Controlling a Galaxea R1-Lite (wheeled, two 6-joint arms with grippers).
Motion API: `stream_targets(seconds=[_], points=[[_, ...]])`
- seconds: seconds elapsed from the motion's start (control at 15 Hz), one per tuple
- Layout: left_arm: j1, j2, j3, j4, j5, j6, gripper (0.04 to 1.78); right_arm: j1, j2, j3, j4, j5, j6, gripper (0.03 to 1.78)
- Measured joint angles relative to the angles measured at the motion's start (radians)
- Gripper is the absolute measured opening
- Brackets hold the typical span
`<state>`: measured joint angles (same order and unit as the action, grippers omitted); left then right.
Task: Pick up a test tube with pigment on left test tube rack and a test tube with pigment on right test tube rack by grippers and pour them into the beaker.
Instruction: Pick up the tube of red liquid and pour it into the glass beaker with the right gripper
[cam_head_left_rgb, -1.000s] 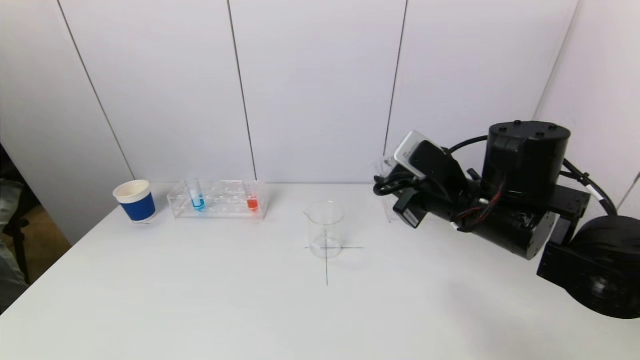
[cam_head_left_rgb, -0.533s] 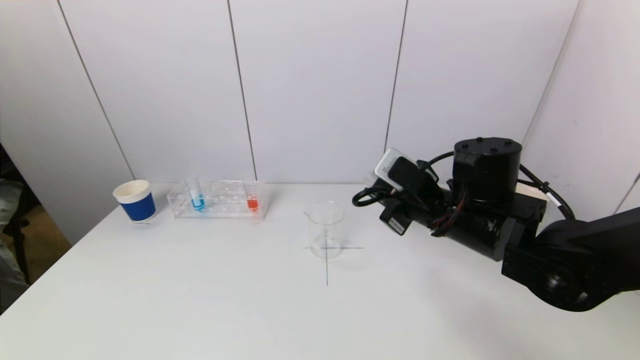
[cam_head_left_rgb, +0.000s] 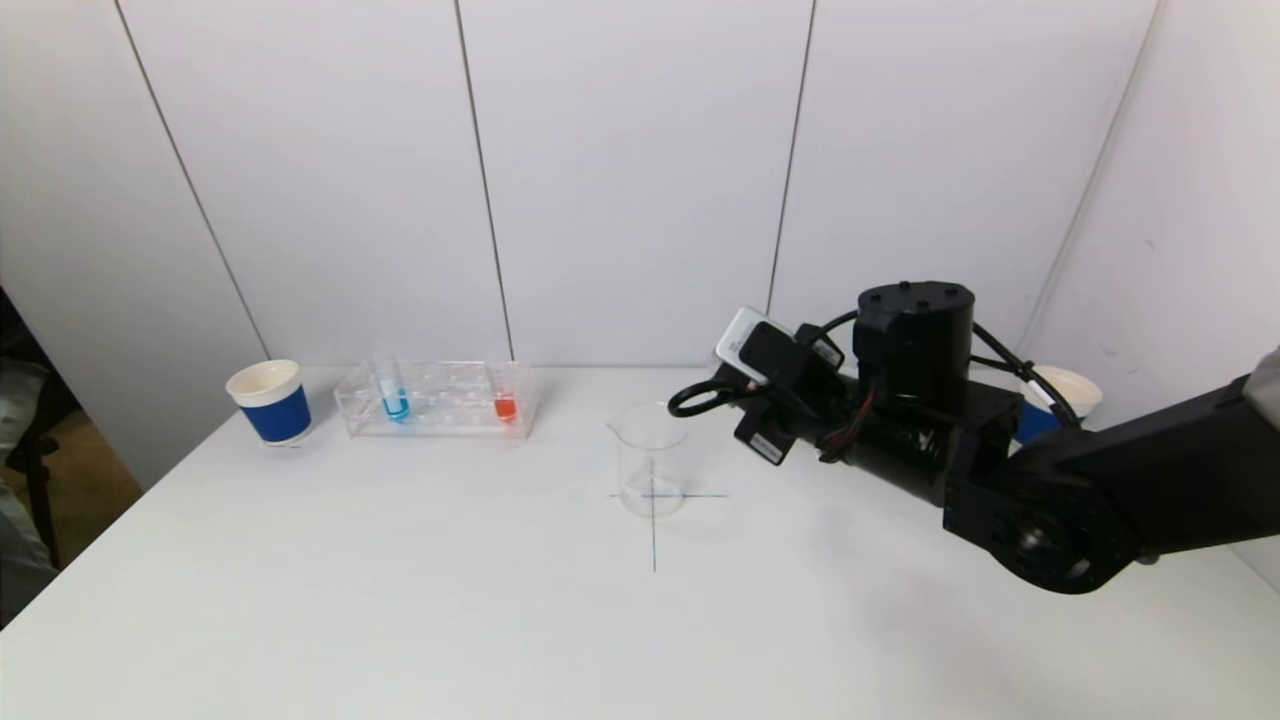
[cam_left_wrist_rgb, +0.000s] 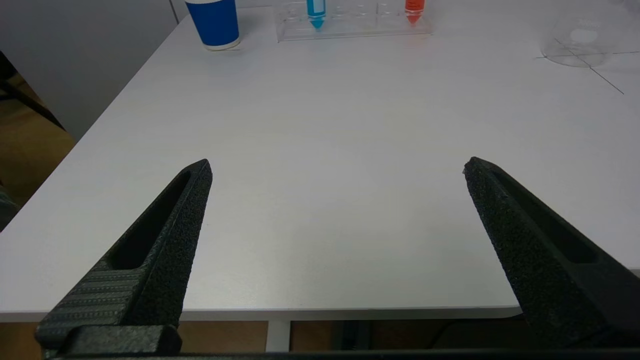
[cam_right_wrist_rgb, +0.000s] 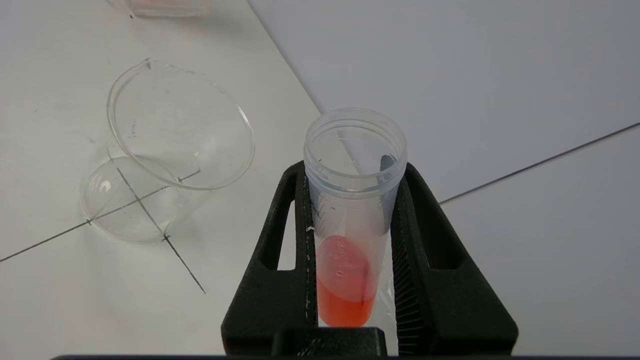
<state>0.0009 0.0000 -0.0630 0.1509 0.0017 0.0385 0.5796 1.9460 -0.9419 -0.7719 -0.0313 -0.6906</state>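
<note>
Test tube with orange-red pigment (cam_right_wrist_rgb: 354, 200) is clamped between the two black fingers (cam_right_wrist_rgb: 280, 260) of the right gripper (cam_right_wrist_rgb: 350, 170), which press on its sides just below the open, uncapped rim. The liquid sits pooled in the lower part of the tube. In the right wrist view the tube mouth lies close beside the rim of the glass beaker (cam_right_wrist_rgb: 165, 150), apart from it; no liquid is visible leaving the tube.

Beaker (cam_head_left_rgb: 651, 458) stands upright on the white table (cam_head_left_rgb: 400, 600), on a cross of thin dark lines (cam_head_left_rgb: 655, 520); it looks empty. In the head view the right arm (cam_head_left_rgb: 1000, 470) reaches in from the right with its wrist just right of the beaker; the gripper tips themselves are hidden behind the wrist there.

Left test tube rack (cam_head_left_rgb: 437, 398), clear plastic, stands at the back of the table, well left of the beaker. It holds a tube with blue pigment (cam_head_left_rgb: 393, 392) toward its left end and a tube with orange-red pigment (cam_head_left_rgb: 505, 400) at its right end. A blue paper cup (cam_head_left_rgb: 269, 402) stands just left of the rack. A second blue cup (cam_head_left_rgb: 1055, 400) shows partly behind the right arm.

Left gripper (cam_left_wrist_rgb: 337, 167) hovers over the near table edge, fingers (cam_left_wrist_rgb: 165, 240) spread wide, holding nothing, far from the rack.
</note>
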Motion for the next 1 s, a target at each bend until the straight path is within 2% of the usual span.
stream_targets(seconds=[0.4, 1.0], points=[[0.000, 0.000, 0.000, 0.000, 0.000, 0.000, 1.76, 0.001, 0.070, -0.057, -0.003, 0.005, -0.047, 0.48], [0.000, 0.000, 0.000, 0.000, 0.000, 0.000, 1.76, 0.000, 0.111, -0.057, -0.115, 0.073, -0.067, 0.48]])
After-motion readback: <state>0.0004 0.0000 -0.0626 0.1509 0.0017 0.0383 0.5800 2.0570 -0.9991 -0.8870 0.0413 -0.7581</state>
